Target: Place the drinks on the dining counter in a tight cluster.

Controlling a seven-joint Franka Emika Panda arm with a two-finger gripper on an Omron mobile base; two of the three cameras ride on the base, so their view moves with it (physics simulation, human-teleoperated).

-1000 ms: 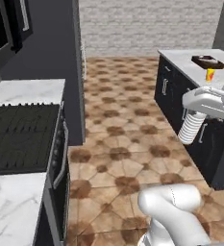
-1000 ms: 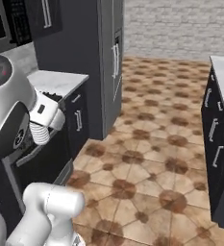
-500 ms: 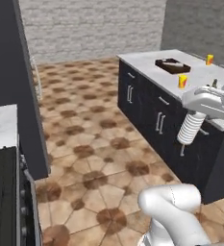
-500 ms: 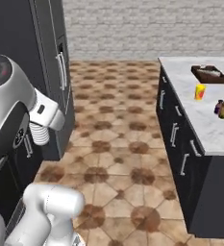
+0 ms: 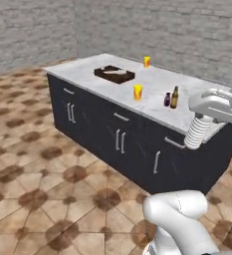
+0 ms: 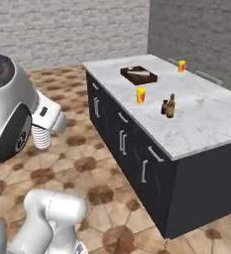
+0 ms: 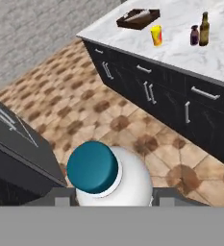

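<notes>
Terracotta-tiled kitchen floor runs up to the marble dining counter (image 6: pixel 206 119), where the brown glass bottle (image 6: pixel 171 106) and the short maroon bottle (image 6: pixel 164 107) stand upright just beside each other, with a dark tray (image 6: pixel 138 75) holding something pale and two yellow cups (image 6: pixel 141 95) further along. The claw (image 7: pixel 111 194) has the white water bottle (image 7: pixel 114 180) with the teal cap clamped between its fingers, cap pointing at the camera. Looks like that pair sits well ahead, up and to the right in the hand view, so I'd guess the bottle needs carrying over beside them.

maroon drink (image 6: pixel 164 107): short, upright on the surface (image 6: pixel 211 119)
brown bottle (image 6: pixel 171 106): upright, just beside it
water bottle (image 7: pixel 108 177): teal-capped, seen between the fingers
</notes>
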